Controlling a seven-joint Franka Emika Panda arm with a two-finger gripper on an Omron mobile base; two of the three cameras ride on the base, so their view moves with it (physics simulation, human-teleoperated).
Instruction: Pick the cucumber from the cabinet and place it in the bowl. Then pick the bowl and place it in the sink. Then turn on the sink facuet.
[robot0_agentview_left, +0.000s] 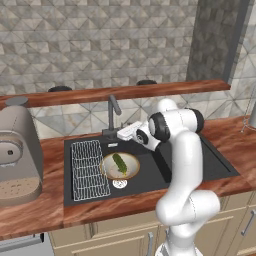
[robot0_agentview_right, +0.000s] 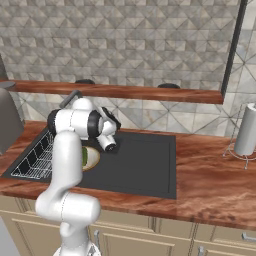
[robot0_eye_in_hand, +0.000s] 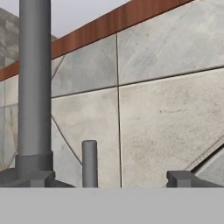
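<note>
The cream bowl (robot0_agentview_left: 131, 167) with the olive rim rests on the floor of the black sink (robot0_agentview_left: 200, 160), and the dark green cucumber (robot0_agentview_left: 120, 163) lies inside it. From the right base view, the arm covers most of the bowl (robot0_agentview_right: 93, 159). The dark grey sink faucet (robot0_agentview_left: 111, 114) stands at the basin's back edge. My gripper (robot0_agentview_left: 119, 134) is open and low beside the faucet's base. In the hand view the faucet's stem (robot0_eye_in_hand: 34, 87) rises at left. A short grey lever (robot0_eye_in_hand: 89, 162) stands between the spread fingertips of the gripper (robot0_eye_in_hand: 107, 179), and nothing is held.
A wire rack (robot0_agentview_left: 90, 170) fills the sink's left part, and the silver drain (robot0_agentview_left: 119, 183) sits just in front of the bowl. A coffee machine (robot0_agentview_left: 17, 155) stands on the counter at left. A paper towel roll (robot0_agentview_right: 246, 131) stands at right. A wooden ledge (robot0_agentview_left: 125, 91) runs along the wall.
</note>
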